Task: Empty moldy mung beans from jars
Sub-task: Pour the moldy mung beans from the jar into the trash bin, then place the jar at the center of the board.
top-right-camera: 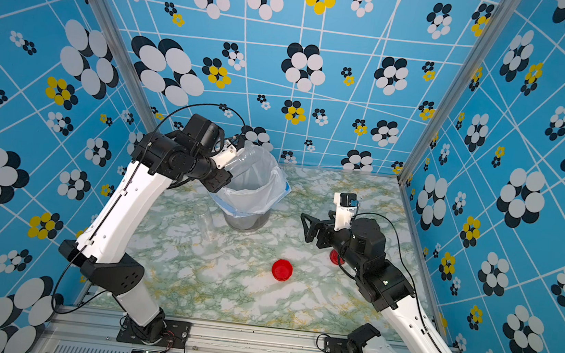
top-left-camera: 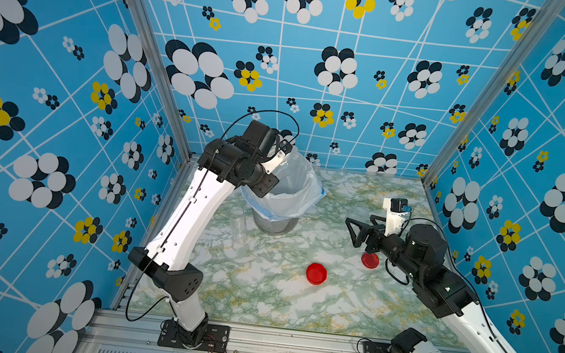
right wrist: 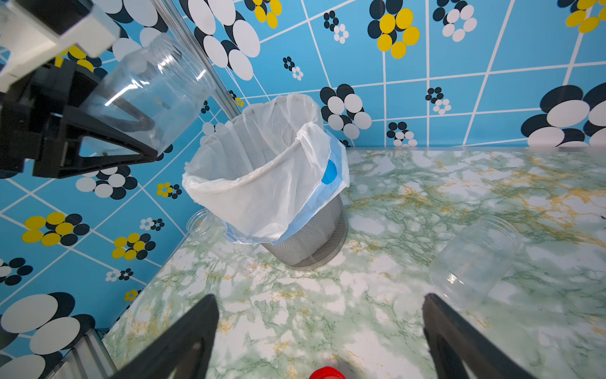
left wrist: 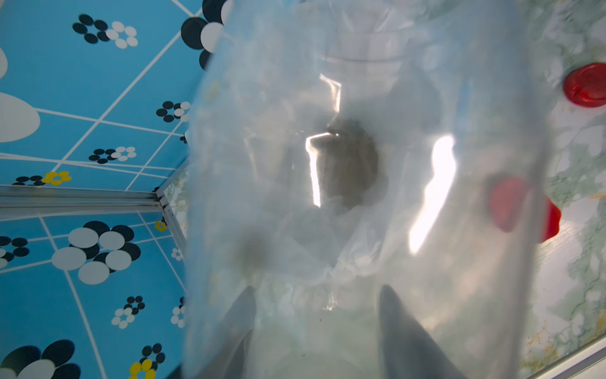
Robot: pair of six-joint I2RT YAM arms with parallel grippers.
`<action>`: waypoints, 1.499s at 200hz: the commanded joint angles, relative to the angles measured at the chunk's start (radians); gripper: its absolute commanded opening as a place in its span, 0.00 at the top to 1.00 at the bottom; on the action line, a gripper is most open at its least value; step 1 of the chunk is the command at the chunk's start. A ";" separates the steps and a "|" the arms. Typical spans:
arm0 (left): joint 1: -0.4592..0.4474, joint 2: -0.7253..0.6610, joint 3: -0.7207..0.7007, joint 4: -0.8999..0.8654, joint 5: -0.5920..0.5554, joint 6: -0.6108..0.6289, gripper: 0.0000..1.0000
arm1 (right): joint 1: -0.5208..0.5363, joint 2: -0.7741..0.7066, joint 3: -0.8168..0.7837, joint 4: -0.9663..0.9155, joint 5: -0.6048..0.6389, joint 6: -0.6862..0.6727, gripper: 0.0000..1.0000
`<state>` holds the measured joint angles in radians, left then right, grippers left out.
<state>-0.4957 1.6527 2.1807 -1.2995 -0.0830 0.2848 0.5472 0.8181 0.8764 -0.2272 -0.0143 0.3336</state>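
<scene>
Clear round plastic jar [left wrist: 426, 279], clamped in the left gripper's [right wrist: 152, 137] jaws, tilts above the white-bagged mesh bin [right wrist: 314, 239] by the table's [top-left-camera: 262, 290] far edge; the jar looks empty. Right gripper's [top-left-camera: 351, 232] jaws stand apart, empty. Retreating low could snag the bag.

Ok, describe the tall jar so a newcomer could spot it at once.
Start at the mesh bin lined with a white bag, at the back of the marbled table. Beside its base, on the left arm's side, stands the tall jar, clear and lidless. It is the slimmest; the wider jar is held tilted in the left tool.
</scene>
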 commanded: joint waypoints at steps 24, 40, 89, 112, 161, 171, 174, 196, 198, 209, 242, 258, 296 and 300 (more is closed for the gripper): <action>0.074 -0.069 0.054 0.096 0.326 -0.285 0.59 | 0.000 -0.018 0.011 -0.004 -0.007 -0.010 0.01; 0.080 -0.070 0.049 0.096 0.379 -0.326 0.59 | 0.000 -0.018 0.016 -0.009 -0.008 -0.011 0.01; 0.133 -0.176 -0.138 0.331 0.748 -0.452 0.59 | 0.000 -0.026 0.009 -0.007 -0.011 0.003 0.01; 0.137 -0.206 -0.174 0.382 0.769 -0.478 0.59 | 0.000 -0.024 0.010 -0.004 -0.013 0.006 0.01; 0.064 -0.253 -0.261 0.371 0.649 -0.367 0.60 | 0.000 -0.035 0.010 0.011 -0.055 -0.011 0.01; 0.003 -0.284 -0.331 0.413 0.568 -0.305 0.60 | 0.000 -0.058 0.012 0.011 -0.060 -0.023 0.01; -0.025 -0.292 -0.358 0.426 0.549 -0.284 0.60 | 0.000 -0.068 0.013 0.011 -0.060 -0.027 0.01; -0.184 -0.369 -0.571 0.592 0.376 -0.153 0.60 | -0.001 -0.168 -0.002 0.052 -0.062 -0.012 0.01; -0.197 -0.377 -0.595 0.615 0.368 -0.146 0.60 | 0.000 -0.175 -0.006 0.063 -0.076 -0.011 0.01; -0.242 -0.421 -0.730 0.773 0.329 -0.152 0.60 | 0.000 -0.201 -0.008 0.114 -0.145 0.024 0.01; -0.359 -0.450 -0.950 1.064 0.220 -0.148 0.61 | 0.000 -0.200 -0.047 0.300 -0.271 0.234 0.01; -0.391 -0.441 -0.986 1.150 0.196 -0.146 0.61 | 0.000 -0.171 -0.047 0.296 -0.277 0.284 0.01; -0.439 -0.416 -1.012 1.299 0.212 -0.154 0.61 | 0.001 -0.130 -0.068 0.287 -0.279 0.325 0.01; -0.444 -0.411 -1.008 1.304 0.219 -0.156 0.61 | 0.002 -0.127 -0.074 0.297 -0.280 0.330 0.01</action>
<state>-0.9142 1.2297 1.1732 -0.1883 0.1558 0.1177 0.5472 0.6846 0.8322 0.0143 -0.2661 0.5880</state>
